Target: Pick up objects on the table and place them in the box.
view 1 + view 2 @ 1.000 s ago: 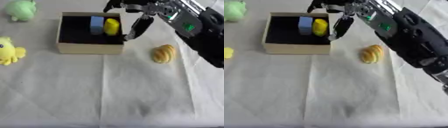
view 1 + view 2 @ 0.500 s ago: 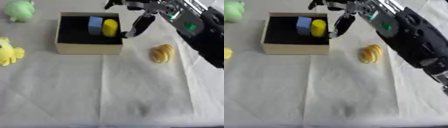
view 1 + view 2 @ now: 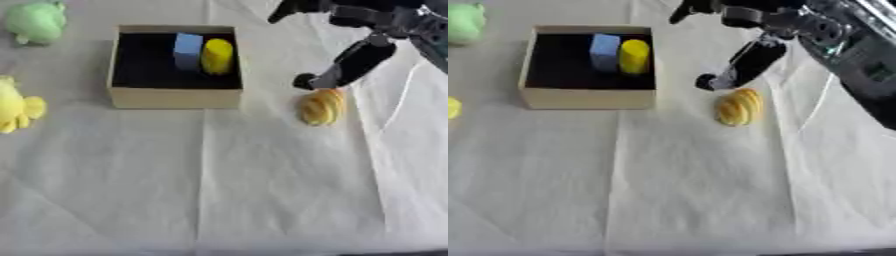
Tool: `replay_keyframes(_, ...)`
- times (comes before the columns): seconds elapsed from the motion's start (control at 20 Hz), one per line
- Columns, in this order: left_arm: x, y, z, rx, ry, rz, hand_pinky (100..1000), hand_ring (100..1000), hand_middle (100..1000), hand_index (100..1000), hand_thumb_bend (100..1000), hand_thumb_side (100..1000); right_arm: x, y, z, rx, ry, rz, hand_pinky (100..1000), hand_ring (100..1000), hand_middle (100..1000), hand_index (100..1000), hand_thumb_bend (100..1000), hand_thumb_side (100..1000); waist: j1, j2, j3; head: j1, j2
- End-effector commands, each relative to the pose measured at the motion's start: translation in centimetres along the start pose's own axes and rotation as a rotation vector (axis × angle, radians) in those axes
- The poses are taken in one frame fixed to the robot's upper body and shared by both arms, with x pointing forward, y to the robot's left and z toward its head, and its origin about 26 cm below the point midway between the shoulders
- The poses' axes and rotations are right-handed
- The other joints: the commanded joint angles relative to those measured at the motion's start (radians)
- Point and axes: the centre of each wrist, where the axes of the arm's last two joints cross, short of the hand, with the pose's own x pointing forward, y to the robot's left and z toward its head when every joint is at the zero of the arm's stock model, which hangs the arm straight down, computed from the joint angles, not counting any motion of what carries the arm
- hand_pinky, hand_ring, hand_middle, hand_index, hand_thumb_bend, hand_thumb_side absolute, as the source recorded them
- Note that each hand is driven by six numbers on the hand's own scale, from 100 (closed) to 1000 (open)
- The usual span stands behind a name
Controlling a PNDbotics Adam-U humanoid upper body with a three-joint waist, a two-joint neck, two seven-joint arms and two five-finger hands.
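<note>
Bread roll (image 3: 322, 106), ridged and golden, lay on the white cloth (image 3: 262, 190) toward the right side of the table, just below the tip of the robot's right hand (image 3: 354, 60). That hand came in from the upper right corner, its fingers (image 3: 297, 7) spread and fairly straight, holding nothing; one dark finger slanted down and to the left so that its tip hung right at the roll's upper edge, though whether it touched could not be told. Left of the hand, near the far edge of the table, stood the box (image 3: 175, 97), tan-walled with a black inside. A blue block (image 3: 186, 50) and a yellow cylinder (image 3: 217, 56) stood side by side in it, close to its far right corner. Beyond the box, at the far left corner of the table, sat a green soft toy (image 3: 37, 22). A yellow soft toy (image 3: 17, 105) lay at the left edge, apart from the box. No left hand showed in either view
</note>
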Motion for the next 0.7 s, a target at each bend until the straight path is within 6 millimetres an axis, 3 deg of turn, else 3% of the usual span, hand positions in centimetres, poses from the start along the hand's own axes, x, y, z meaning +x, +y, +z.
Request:
replay_keyframes(0.05,-0.3,2.2,-0.1,0.043,-0.002,-0.017,821,913,896,936,611,487,-0.5,-1.0,1.9,-0.022,0.029,0.046,828,888,842,908,435,262,0.005,-0.019,-0.005,0.005,0.004)
replay_keyframes(0.25,-0.3,2.2,-0.1,0.047,-0.003,-0.013,821,912,896,937,612,487,-1.2,0.5,2.8,0.000,0.063,0.032,828,889,842,908,440,248,0.009,-0.016,-0.010,0.004,0.004)
replay_keyframes(0.7,-0.1,2.2,-0.1,0.045,-0.008,-0.007,822,913,896,937,613,487,-1.4,2.4,2.8,0.060,0.145,0.043,827,888,834,896,466,206,0.018,-0.009,-0.005,-0.007,0.004)
